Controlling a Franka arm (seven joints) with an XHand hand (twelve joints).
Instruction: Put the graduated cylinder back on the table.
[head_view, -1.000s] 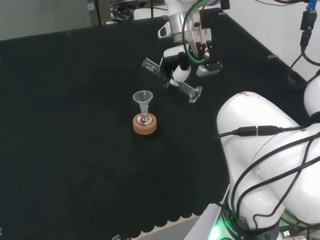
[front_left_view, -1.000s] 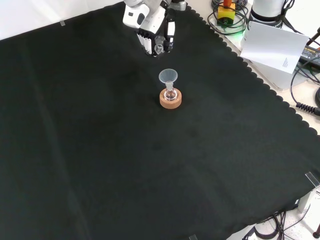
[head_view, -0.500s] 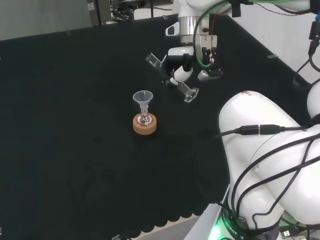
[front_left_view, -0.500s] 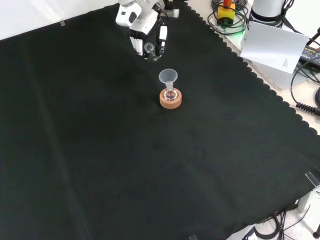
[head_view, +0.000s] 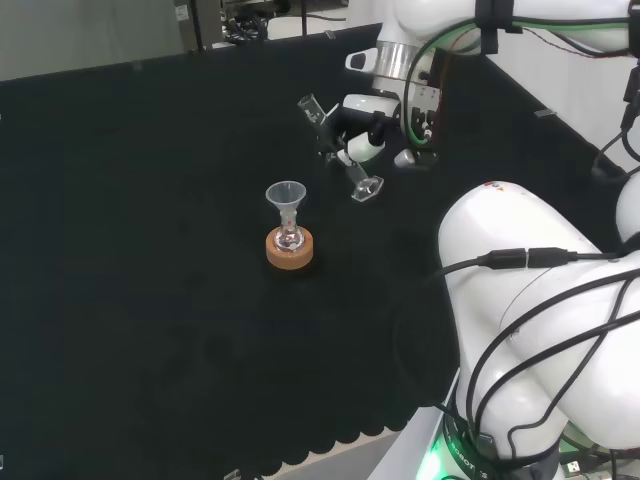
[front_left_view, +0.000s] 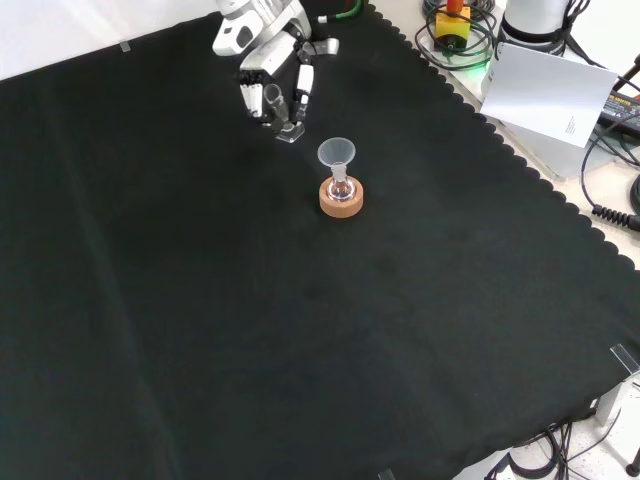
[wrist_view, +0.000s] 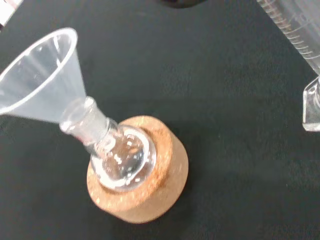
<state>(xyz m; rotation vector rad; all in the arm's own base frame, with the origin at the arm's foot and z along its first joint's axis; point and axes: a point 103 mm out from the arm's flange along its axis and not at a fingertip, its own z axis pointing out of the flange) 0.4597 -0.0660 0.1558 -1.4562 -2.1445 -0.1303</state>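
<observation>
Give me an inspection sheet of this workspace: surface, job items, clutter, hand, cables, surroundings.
Surface: black cloth over the bench, scalloped edge at the front view's right.
Job's things: graduated cylinder held tilted, its base lowest; contact with the cloth cannot be told.
Other ware: small flask on a cork ring, with a funnel in its neck; apart from the cylinder.
Clutter: nothing seen on the cloth.
Hand: hand, fingers curled round the cylinder.
Cables: black cables over the arm's white links; a green cable at the wrist.
Surroundings: a white sheet and coiled cables off the cloth, at the front view's upper right.
</observation>
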